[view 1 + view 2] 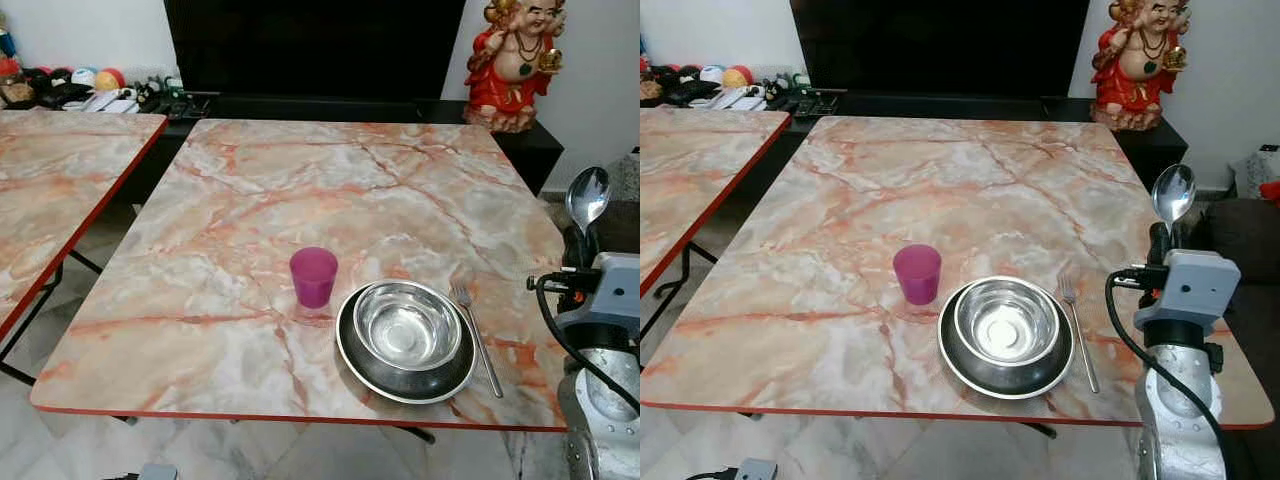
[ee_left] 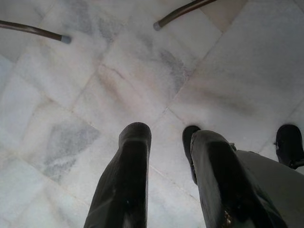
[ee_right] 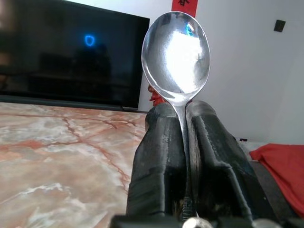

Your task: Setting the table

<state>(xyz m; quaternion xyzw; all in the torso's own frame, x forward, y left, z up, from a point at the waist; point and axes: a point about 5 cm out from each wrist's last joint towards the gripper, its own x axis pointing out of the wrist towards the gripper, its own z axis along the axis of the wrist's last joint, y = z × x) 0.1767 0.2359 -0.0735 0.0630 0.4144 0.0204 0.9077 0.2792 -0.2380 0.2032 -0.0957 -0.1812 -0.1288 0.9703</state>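
Note:
My right gripper (image 1: 1159, 236) is shut on a steel spoon (image 1: 1173, 193), held upright with its bowl up, beyond the table's right edge. In the right wrist view the spoon (image 3: 176, 52) rises from between the two black fingers (image 3: 156, 156). On the marble table (image 1: 300, 190) near the front edge sits a steel bowl (image 1: 407, 325) inside a dark plate (image 1: 362, 367). A fork (image 1: 475, 333) lies right of the plate, and a purple cup (image 1: 313, 276) stands to its left. My left gripper (image 2: 166, 137) hangs open over the floor tiles.
A second marble table (image 1: 50, 190) stands at the left with a narrow gap between. Behind are a dark TV cabinet (image 1: 330, 105), a red figurine (image 1: 515, 65) and clutter on a shelf (image 1: 90, 90). A red cloth (image 3: 280, 164) lies at the right.

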